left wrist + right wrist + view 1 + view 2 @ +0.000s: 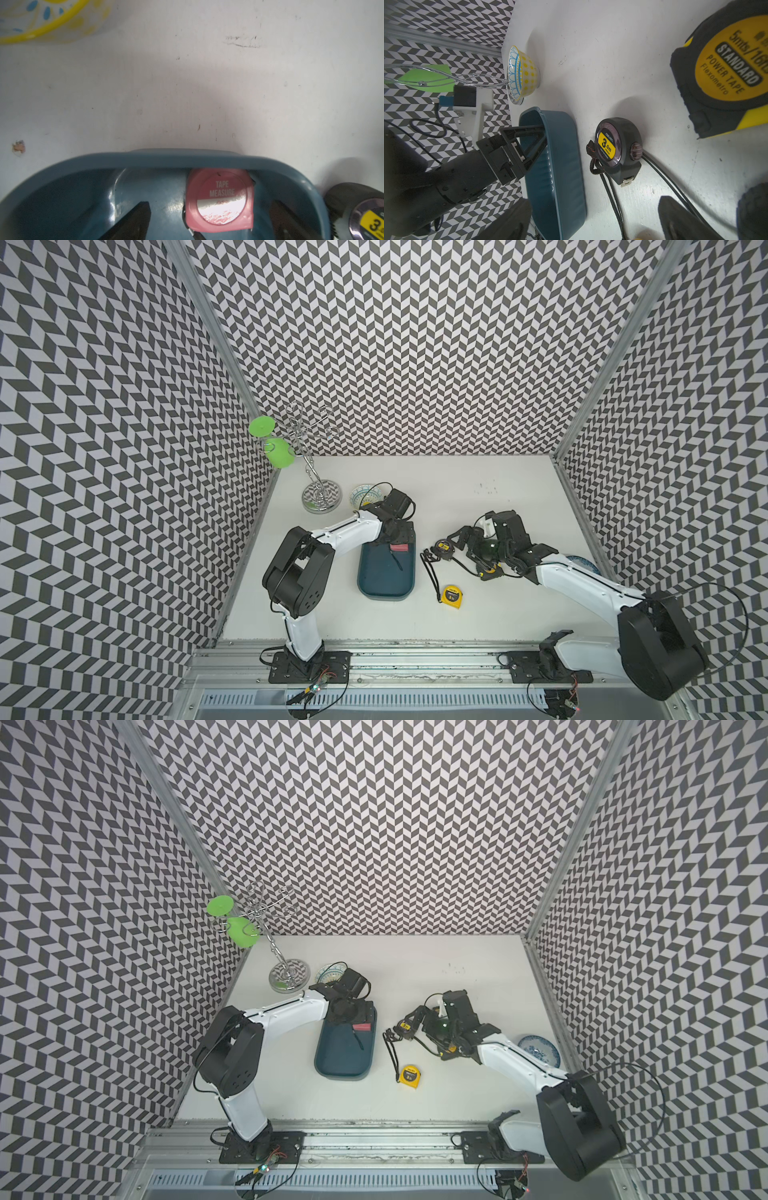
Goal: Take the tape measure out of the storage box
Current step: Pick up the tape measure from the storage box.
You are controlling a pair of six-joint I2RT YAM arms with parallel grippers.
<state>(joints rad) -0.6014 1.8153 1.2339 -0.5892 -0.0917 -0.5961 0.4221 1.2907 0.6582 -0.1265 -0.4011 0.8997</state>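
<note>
The dark teal storage box (380,578) (337,1058) lies left of the table's middle. A pink tape measure (399,548) (361,1028) lies flat at its far end, its black strap trailing over the box floor. My left gripper (394,536) reaches down into that end. In the left wrist view the pink tape measure (220,197) sits just behind the box rim (166,158), between the open fingers (137,216), with a gap on each side. My right gripper (455,548) (593,222) hangs open and empty beside a black tape measure (442,548) (614,145) outside the box.
A yellow tape measure (452,595) lies right of the box; a black-and-yellow one (726,68) lies under the right arm. A patterned bowl (363,494) (41,18) and a chrome mug tree (321,497) stand behind the box. A blue plate (538,1048) is at the right wall.
</note>
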